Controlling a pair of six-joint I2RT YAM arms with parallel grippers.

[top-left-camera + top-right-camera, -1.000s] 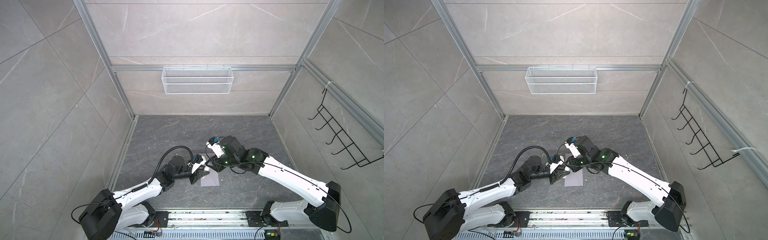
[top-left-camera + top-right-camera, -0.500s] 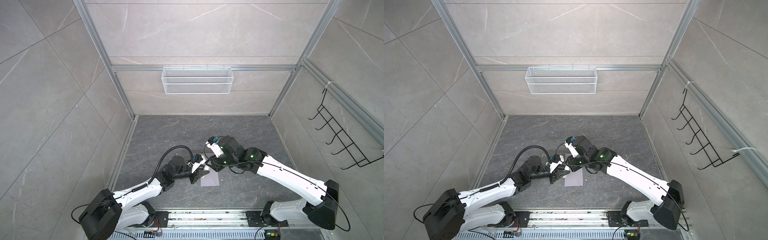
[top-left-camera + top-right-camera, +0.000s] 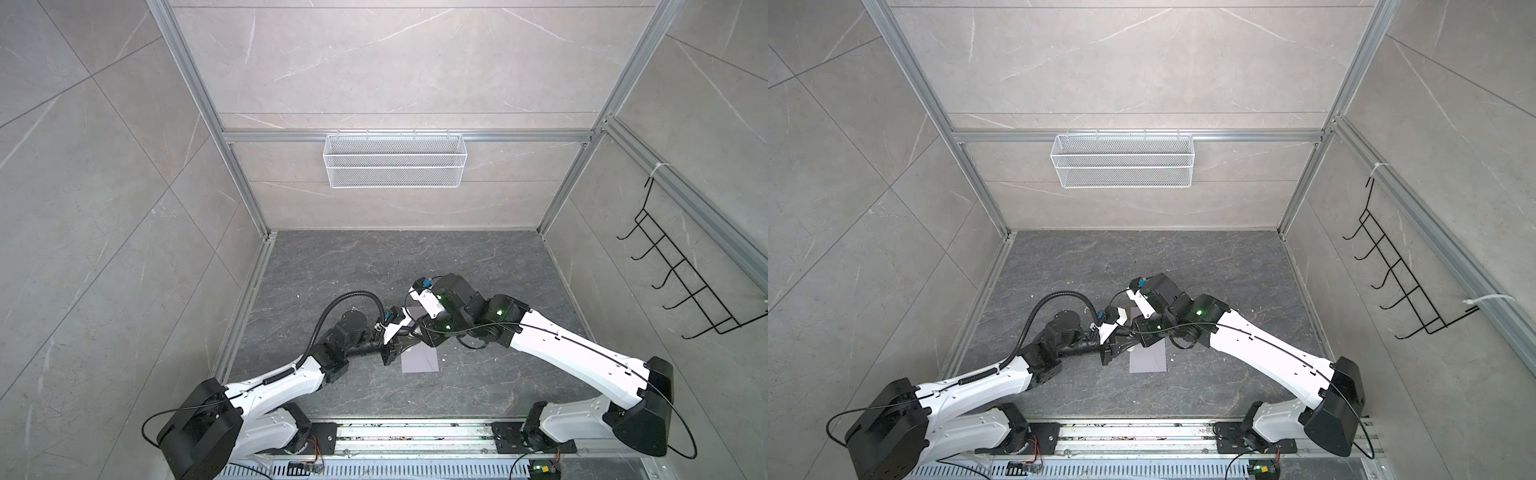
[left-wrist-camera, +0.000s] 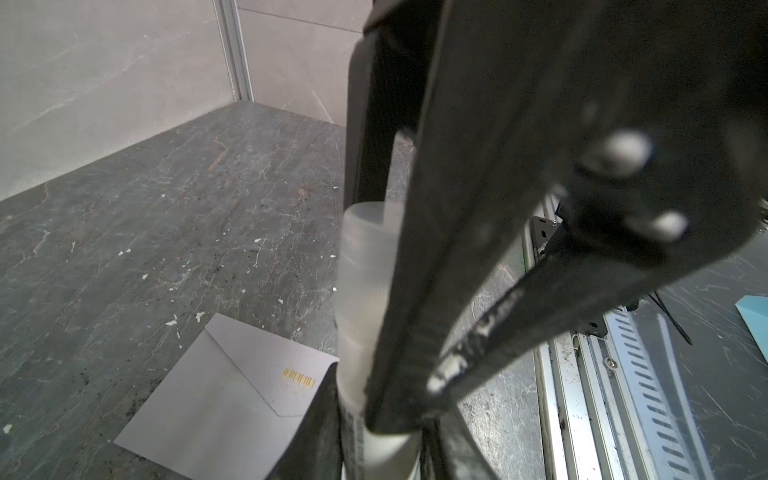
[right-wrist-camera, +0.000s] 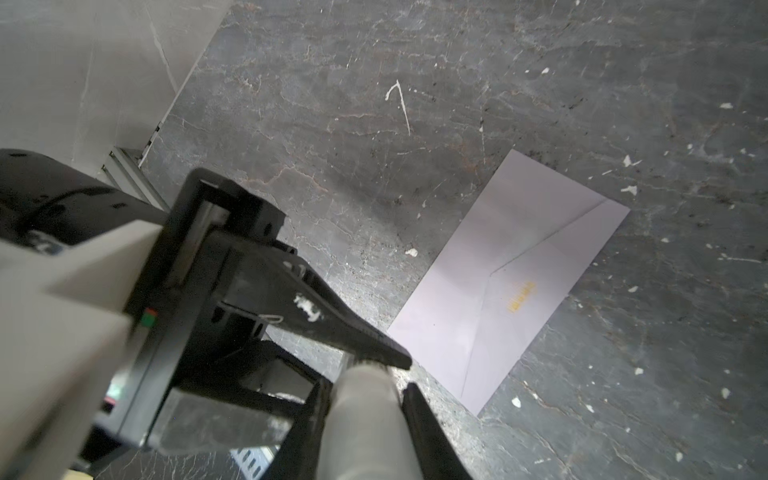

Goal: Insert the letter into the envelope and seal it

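The pale lavender envelope (image 3: pixel 419 360) (image 3: pixel 1148 359) lies flat on the dark floor. Its pointed flap is folded down and a small orange mark (image 4: pixel 298 378) shows on it; it also shows in the right wrist view (image 5: pixel 515 282). The letter is hidden. Just left of and above the envelope, both grippers meet on a glue stick. My left gripper (image 4: pixel 382 449) (image 3: pixel 395 351) is shut on its white body (image 4: pixel 386 455). My right gripper (image 5: pixel 365 390) (image 3: pixel 415 332) is closed round its translucent cap (image 4: pixel 361 266) (image 5: pixel 361 428).
A white wire basket (image 3: pixel 394 162) hangs on the back wall and a black hook rack (image 3: pixel 685 286) on the right wall. A metal rail (image 3: pixel 415 434) runs along the front edge. White flecks dot the floor. A blue edge (image 4: pixel 754 320) shows beyond the rail.
My right wrist has edged slightly to the left, toward the left gripper. The left arm and the envelope have not moved.
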